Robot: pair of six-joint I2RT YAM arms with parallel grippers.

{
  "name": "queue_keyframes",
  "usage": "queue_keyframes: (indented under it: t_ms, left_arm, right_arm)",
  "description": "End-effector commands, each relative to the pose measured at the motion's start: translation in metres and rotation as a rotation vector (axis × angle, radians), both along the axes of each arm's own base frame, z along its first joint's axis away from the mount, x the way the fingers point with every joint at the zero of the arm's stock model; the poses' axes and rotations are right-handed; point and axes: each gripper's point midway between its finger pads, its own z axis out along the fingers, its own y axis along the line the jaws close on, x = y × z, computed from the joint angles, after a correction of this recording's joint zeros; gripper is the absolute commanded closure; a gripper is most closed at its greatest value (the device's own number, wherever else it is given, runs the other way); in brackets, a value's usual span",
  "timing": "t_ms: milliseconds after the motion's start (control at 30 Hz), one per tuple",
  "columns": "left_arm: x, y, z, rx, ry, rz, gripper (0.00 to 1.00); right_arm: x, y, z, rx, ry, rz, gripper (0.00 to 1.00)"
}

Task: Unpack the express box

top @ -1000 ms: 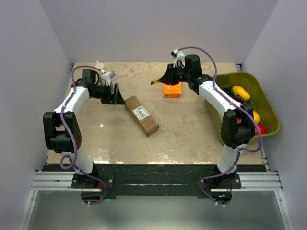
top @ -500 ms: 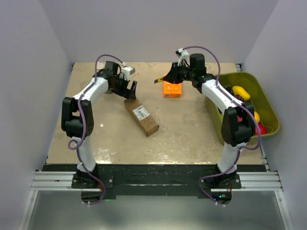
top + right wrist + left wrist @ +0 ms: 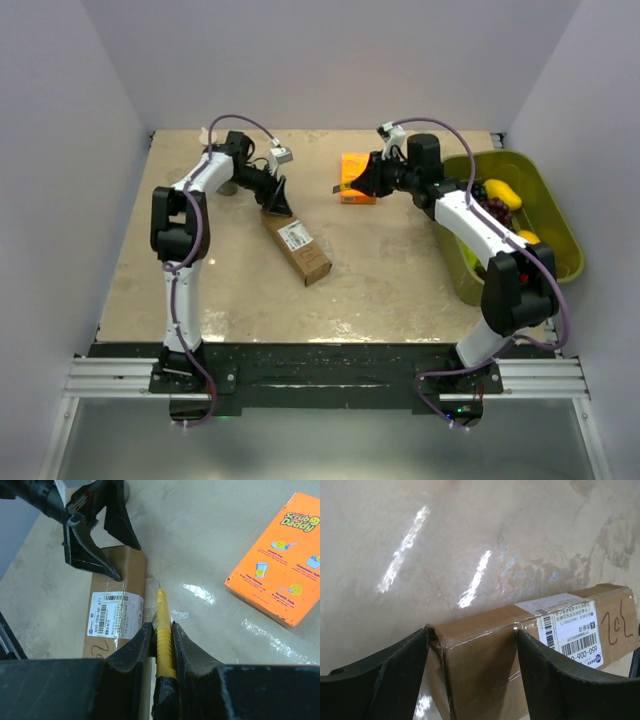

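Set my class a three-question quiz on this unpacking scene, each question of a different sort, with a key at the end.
1. True or false: the right gripper holds a yellow knife.
2. Which lies nearest the left gripper? A: the brown box. B: the orange box. C: the bin.
3. Fill in: the brown box's white label faces ____.

Key: 1 true. 2 A. 3 up.
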Motion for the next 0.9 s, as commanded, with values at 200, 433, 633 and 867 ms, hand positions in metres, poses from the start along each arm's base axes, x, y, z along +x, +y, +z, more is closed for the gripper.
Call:
queue_keyframes:
  t_ms: [200,433,633,867]
  left_arm:
    - [-0.021,-0.027,0.016,-0.234,-0.073,-0.294,0.28]
    - [0.036,-0.01,0.109,-0.12,-0.44,0.09,0.0]
    - [0.007,0.022,0.084,-0.003,-0.203,0.263,0.0]
    - [-0.02,0.03,0.022,0.039,0.02,0.239,0.04]
  right_arm:
    - [0.01,0.005,0.004,0.035,-0.037,-0.019,1.0]
    - [0.013,0.005,0.001,0.052,-0.007,-0.045,1.0]
    - [0.025,0.001,0.014,0.104,-0.045,-0.244,1.0]
    - [0.027,0.053,-0.003,0.314,0.072,-0.136,1.0]
